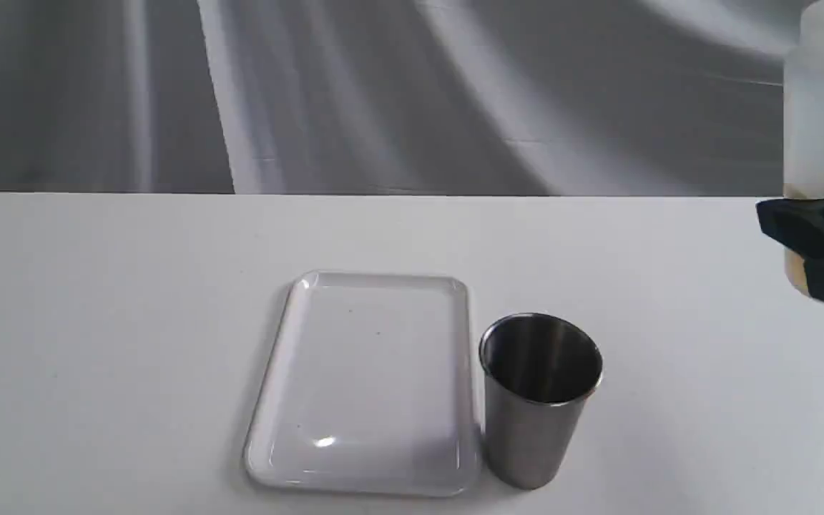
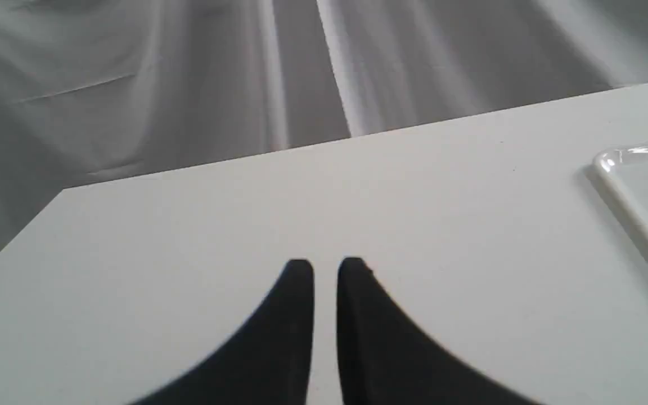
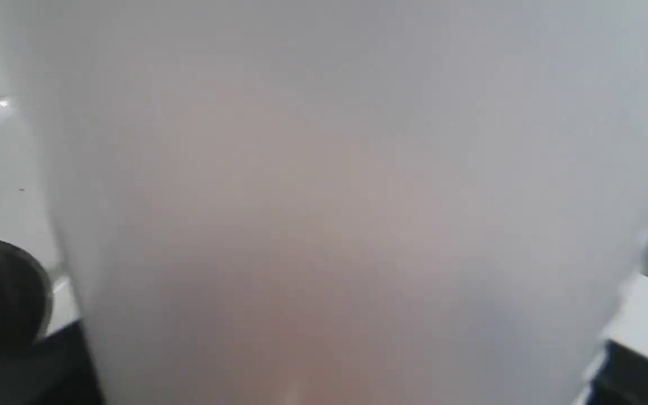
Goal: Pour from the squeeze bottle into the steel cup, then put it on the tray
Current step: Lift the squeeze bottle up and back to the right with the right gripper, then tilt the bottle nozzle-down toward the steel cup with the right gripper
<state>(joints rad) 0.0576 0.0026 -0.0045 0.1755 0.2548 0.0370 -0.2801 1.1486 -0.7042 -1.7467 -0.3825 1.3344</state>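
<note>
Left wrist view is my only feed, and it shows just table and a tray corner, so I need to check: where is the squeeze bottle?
Observer: The squeeze bottle is upright at the far right of the exterior view, with the right gripper closed on its lower part.
Operator: And the steel cup?
Observer: The steel cup stands upright just right of the tray, close beside it.
Operator: Anything on the tray?
Observer: Nothing; its whole surface shows bare.
</note>
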